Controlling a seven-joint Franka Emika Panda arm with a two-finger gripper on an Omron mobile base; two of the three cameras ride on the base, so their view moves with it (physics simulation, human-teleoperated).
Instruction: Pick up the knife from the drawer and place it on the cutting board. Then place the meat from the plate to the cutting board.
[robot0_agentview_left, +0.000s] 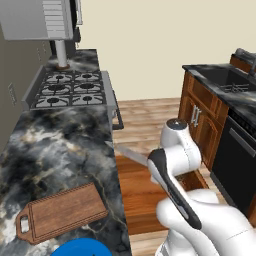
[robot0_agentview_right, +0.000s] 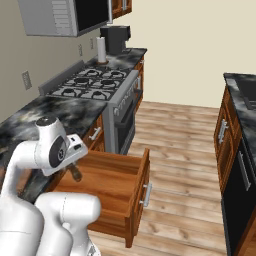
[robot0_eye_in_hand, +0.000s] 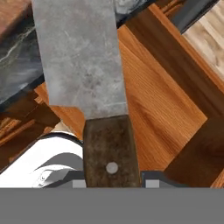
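My gripper (robot0_eye_in_hand: 113, 178) is shut on the dark brown handle of the knife (robot0_eye_in_hand: 81, 57). Its wide grey blade points away from the hand, over the open drawer (robot0_eye_in_hand: 162, 100) and the counter edge. In the left base view the knife's blade (robot0_agentview_left: 131, 155) sticks out left of my arm, above the drawer (robot0_agentview_left: 142, 195), which is pulled out of the cabinet (robot0_agentview_right: 112, 182). The cutting board (robot0_agentview_left: 62, 212) lies flat on the dark marble counter, its handle tab to the left. The blue plate (robot0_agentview_left: 82, 248) is cut off at the bottom edge. The meat is out of view.
A gas stove (robot0_agentview_left: 72, 89) stands further along the counter, with a paper towel roll (robot0_agentview_right: 101, 50) and a coffee machine (robot0_agentview_right: 116, 39) beyond it. Across the wooden floor are cabinets with a sink (robot0_agentview_left: 227, 80) and a dark dishwasher (robot0_agentview_left: 239, 160).
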